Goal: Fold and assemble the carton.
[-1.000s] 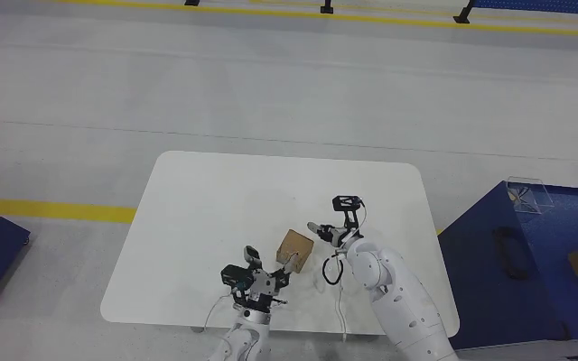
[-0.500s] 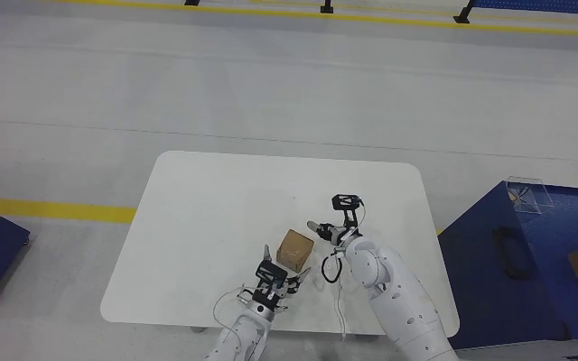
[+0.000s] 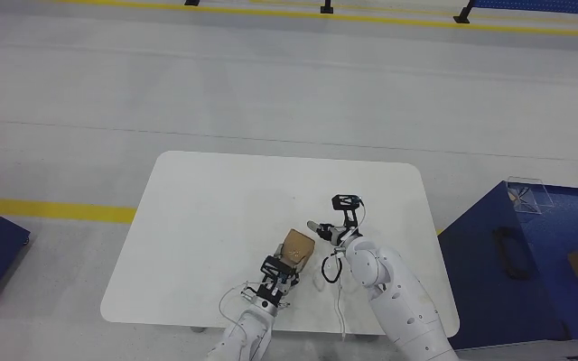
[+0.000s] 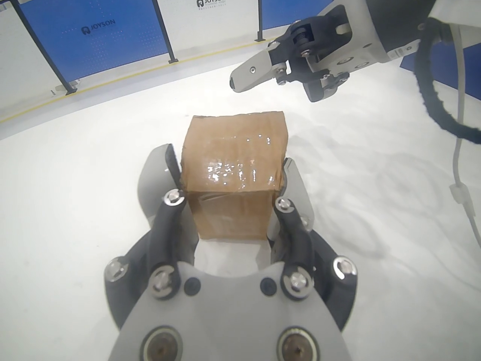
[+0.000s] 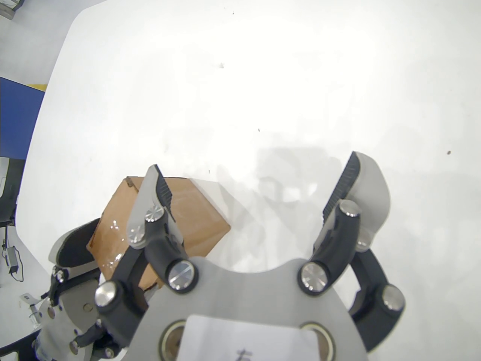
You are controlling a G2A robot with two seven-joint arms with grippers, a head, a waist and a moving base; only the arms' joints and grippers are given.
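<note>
Closest to the robot, the left gripper (image 4: 230, 162) hangs low over the counter (image 3: 226, 208) with its fingers (image 4: 171, 169) closing on the carton (image 4: 235, 140) at its near lower corners, one pad on each side wall. The carton stands on the counter well back from the front edge, roughly midway along it. It is a small brown box that already looks squared up, with a glossy, taped-looking strip across its top face. Just beyond it and a little higher hangs the right gripper (image 5: 255, 163). Its fingers are spread wide with nothing between them, and one tip sits just beside the carton's far corner without touching it. Past that lies bare counter. The step in hand looks like a bracing hold: the left side steadies the box so the right can work on its far end. The next move likely calls for the right gripper to come down onto that far upper edge and press or tuck whatever flap is loose. The left pinch should be firm enough to stop the box sliding, but not so hard that the walls buckle.
</note>
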